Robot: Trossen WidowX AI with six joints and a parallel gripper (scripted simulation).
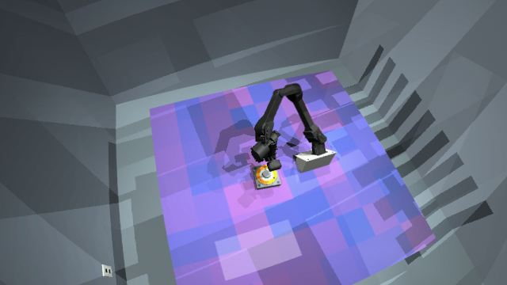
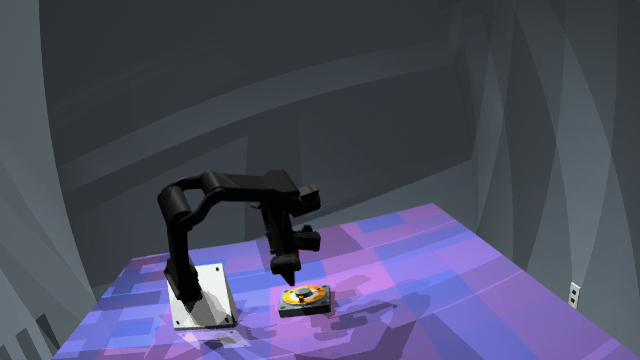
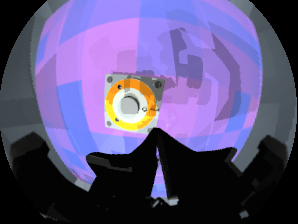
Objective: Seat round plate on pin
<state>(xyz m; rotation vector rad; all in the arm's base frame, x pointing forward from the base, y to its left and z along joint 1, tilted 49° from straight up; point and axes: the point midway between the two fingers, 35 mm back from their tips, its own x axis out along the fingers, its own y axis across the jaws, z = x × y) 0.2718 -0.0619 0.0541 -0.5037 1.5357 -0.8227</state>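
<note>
The round plate with its orange ring (image 1: 258,175) (image 2: 318,296) (image 3: 110,111) sits around the grey post (image 1: 266,174) (image 2: 303,291) (image 3: 129,105) on the square grey base (image 1: 269,187) (image 2: 305,310) (image 3: 159,95). Its orange tab (image 2: 301,299) (image 3: 153,109) faces the exterior view and points right in the wrist view. Just inside the tab, a small light dot (image 3: 144,109) with a dark rim looks like the pin in the hole. The plate looks about level, but a slight lift cannot be ruled out. My gripper (image 2: 292,284) (image 3: 156,130) is shut and empty, its tips a little above the plate, apparently not touching.
The arm's white mounting block (image 1: 313,161) (image 2: 210,312) stands beside the base, to the left in the exterior view. The patterned table top (image 1: 198,233) (image 2: 425,235) lies around both. Arm shadows cross the table near the base.
</note>
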